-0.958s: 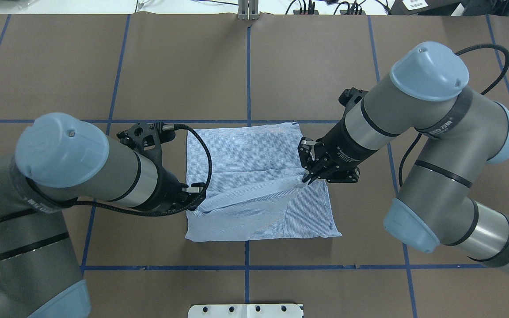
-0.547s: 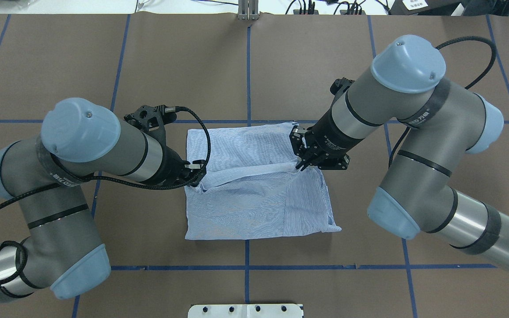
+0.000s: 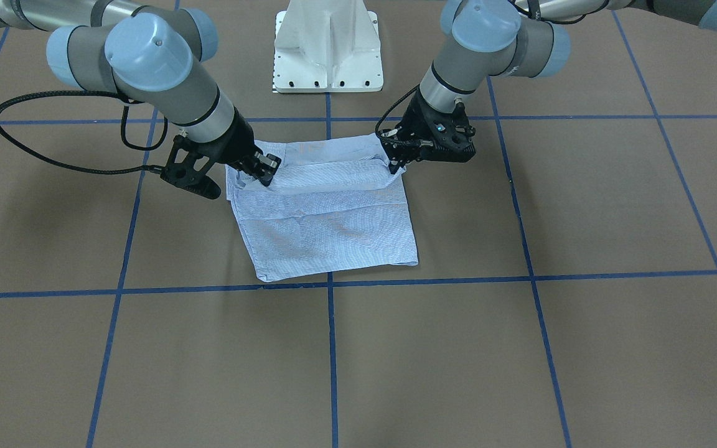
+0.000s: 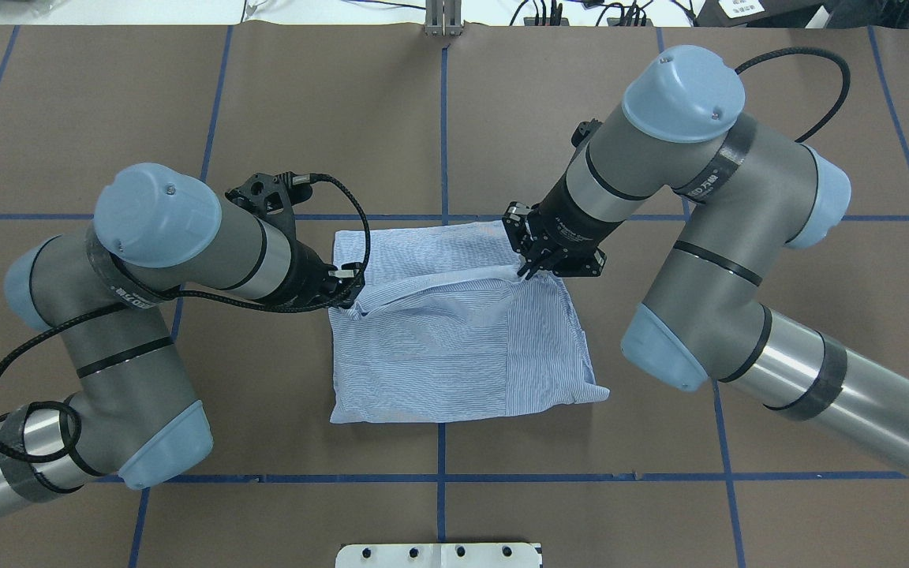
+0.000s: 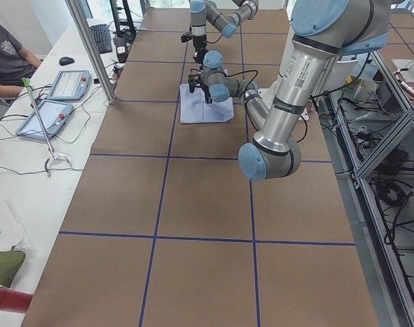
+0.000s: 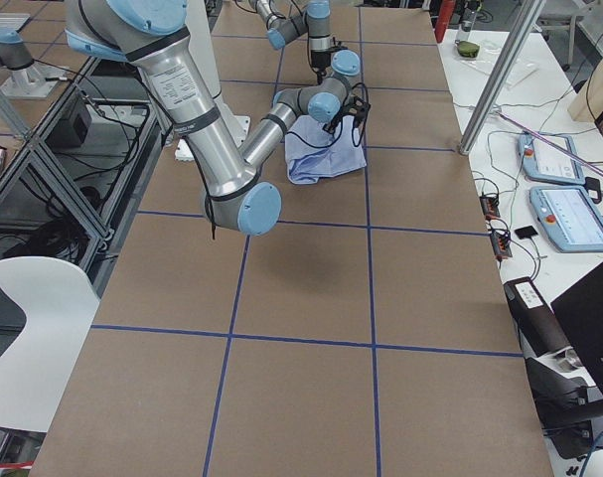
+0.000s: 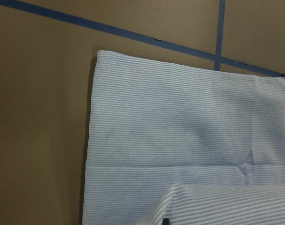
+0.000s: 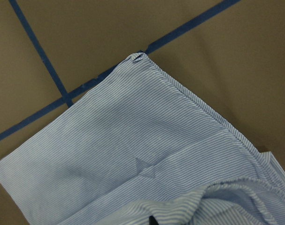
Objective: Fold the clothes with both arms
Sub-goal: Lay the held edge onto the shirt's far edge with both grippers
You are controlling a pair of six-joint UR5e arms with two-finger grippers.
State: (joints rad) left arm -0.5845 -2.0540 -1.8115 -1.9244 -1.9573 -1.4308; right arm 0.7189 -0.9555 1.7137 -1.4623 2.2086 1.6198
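The striped shirt (image 4: 454,355) lies folded into a rough rectangle at the table's middle; it also shows in the front-facing view (image 3: 327,224). My left gripper (image 4: 350,298) is shut on the left end of the shirt's raised top-layer edge. My right gripper (image 4: 524,272) is shut on that edge's right end. The edge hangs as a ridge between them, a little above the lower layer. In the front-facing view the left gripper (image 3: 393,167) is on the right and the right gripper (image 3: 259,177) on the left. Both wrist views show the flat lower layer (image 7: 180,140) (image 8: 114,140) ahead.
The brown table (image 4: 660,489) carries a grid of blue tape lines (image 4: 440,118). The white pedestal base (image 3: 327,50) stands at the robot's side. An operator (image 5: 9,54) and tablets (image 5: 53,102) are beside the table's far edge.
Both grippers have moved away from the robot with the shirt's top-layer edge, so the ridge now lies nearer the shirt's far edge. Both arms' elbows have swung inward.
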